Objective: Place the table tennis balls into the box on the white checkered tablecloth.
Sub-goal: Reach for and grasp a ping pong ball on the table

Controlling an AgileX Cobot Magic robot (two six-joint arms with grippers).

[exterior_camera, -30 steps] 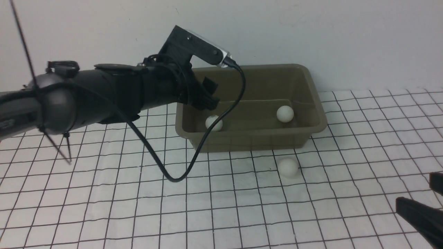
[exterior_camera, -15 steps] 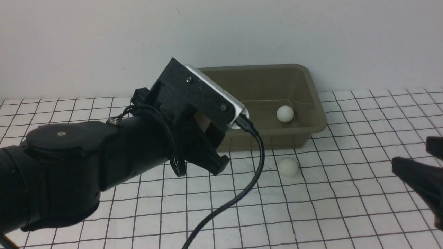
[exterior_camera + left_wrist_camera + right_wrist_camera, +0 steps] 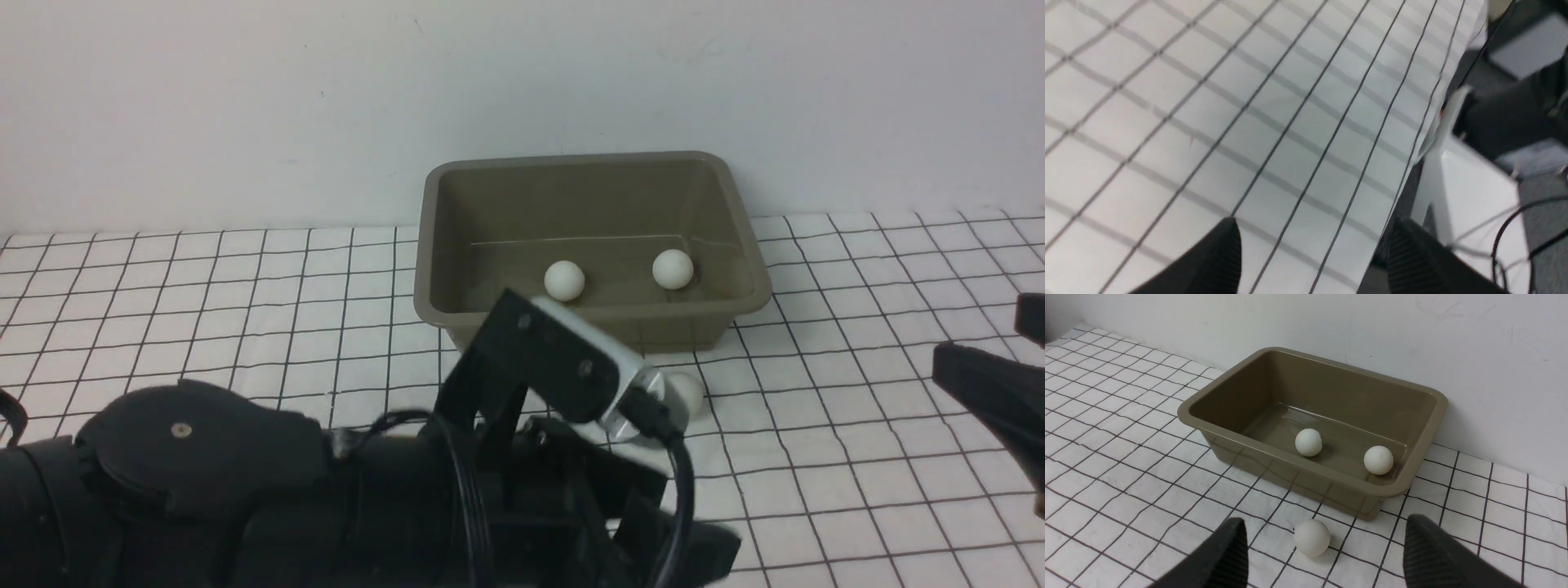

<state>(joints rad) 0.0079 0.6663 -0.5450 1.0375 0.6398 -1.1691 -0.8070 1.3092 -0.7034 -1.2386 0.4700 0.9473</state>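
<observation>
At the near left corner of the bench the left arm (image 3: pixel 204 482) is held well above the white checkered tablecloth (image 3: pixel 245 286), its wrist camera (image 3: pixel 563 367) sticking up in front of the box. The left jaws are spread with nothing between them. In the left wrist view their two fingertips (image 3: pixel 1216 261) hang above bare grid squares, close to where the cloth ends at an edge of the bench. None of the balls is anywhere near them.

Along the far edge of the bench, about the middle and close to the wall, stands the box (image 3: pixel 702 325). Two table tennis balls rest on its floor, well apart from each other: the left ball (image 3: pixel 563 280) toward the middle, and the right ball (image 3: pixel 673 269) nearer the right-hand wall.

The third ball (image 3: pixel 690 392) lies outside on the cloth, just beside the box's near wall, toward its right end. From the front it is half hidden behind the left wrist camera.

At the right edge of the bench the right jaws reach in, also spread and holding nothing. In the right wrist view, the third ball sits ahead of the two dark fingertips (image 3: pixel 1224 555), lined up with the gap between them and apart from both.
</observation>
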